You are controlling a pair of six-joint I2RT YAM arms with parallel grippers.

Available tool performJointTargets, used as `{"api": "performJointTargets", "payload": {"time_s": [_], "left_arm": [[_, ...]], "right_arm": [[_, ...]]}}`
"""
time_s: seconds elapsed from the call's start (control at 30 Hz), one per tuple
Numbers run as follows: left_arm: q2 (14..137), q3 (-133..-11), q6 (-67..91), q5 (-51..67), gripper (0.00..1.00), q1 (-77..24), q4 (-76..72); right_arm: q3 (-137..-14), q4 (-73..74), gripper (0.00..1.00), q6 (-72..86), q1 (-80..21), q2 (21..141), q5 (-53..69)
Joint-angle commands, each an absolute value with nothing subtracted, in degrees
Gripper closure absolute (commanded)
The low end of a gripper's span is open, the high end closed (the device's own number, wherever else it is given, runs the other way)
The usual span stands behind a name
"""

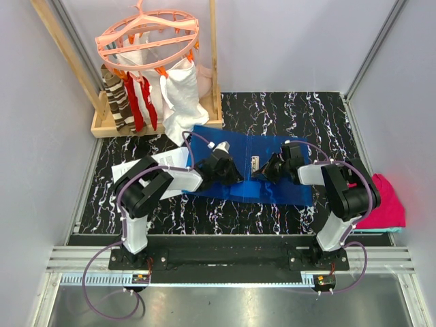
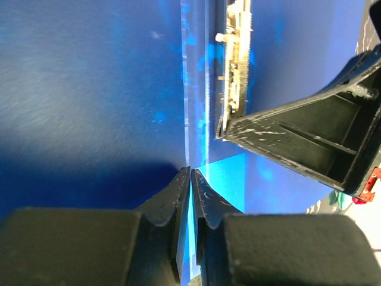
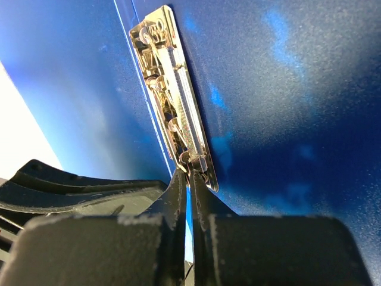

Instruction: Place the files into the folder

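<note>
I am working at the blue folder (image 1: 289, 189), which is lying opened flat in the middle of the desk (image 1: 286, 109). My left hand (image 2: 190, 174) is closed, pinching a thin blue ply along the fold line, just beside one end of the metal clip (image 3: 175, 95). My right hand (image 3: 190, 174) is closed too, its tips meeting at that same end of the clip. I cannot tell whether it is gripping the clip's lever or only the plastic under it. The two hands are crowding each other over the fold. The printed sheets (image 1: 129, 168) are lying outside the folder, near the left edge of the desk and partly under my left arm.

As I judge it, I am readying the clip so the sheets can go under it. To do this well, I am thinking of the left hand as the anchor: the plastic looks slick, so it should be pinning the folder while the right hand is levering the clip straight up, slowly, without dragging the folder toward the right edge. The hands need a little room between them, or one will be knocking the other off its grip.
</note>
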State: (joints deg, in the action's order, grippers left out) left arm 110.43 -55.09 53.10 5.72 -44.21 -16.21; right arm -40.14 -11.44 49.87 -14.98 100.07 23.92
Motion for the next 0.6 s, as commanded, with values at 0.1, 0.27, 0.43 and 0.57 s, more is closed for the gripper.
{"api": "performJointTargets", "payload": {"time_s": [0.1,0.27,0.43,0.57], "left_arm": [[108.4,-50.3,48.1,-8.5,0.87,-44.1,-5.8],[107.1,-53.5,45.0,-4.1,0.83,-46.5,-5.2],[106.8,-55.8,46.6,7.4,0.75,-46.9,-13.2],[108.9,-57.7,48.0,9.2,0.72,-47.0,-15.5]], "right_arm": [[-39.4,-2.5,1.0,41.7,-14.6,100.6,10.3],[-42.5,-3.7,1.0,40.3,-14.6,99.1,18.4],[-43.4,-5.7,1.0,41.7,-14.7,98.1,25.6],[-42.7,-9.7,1.0,44.9,-14.6,97.6,29.3]]}}
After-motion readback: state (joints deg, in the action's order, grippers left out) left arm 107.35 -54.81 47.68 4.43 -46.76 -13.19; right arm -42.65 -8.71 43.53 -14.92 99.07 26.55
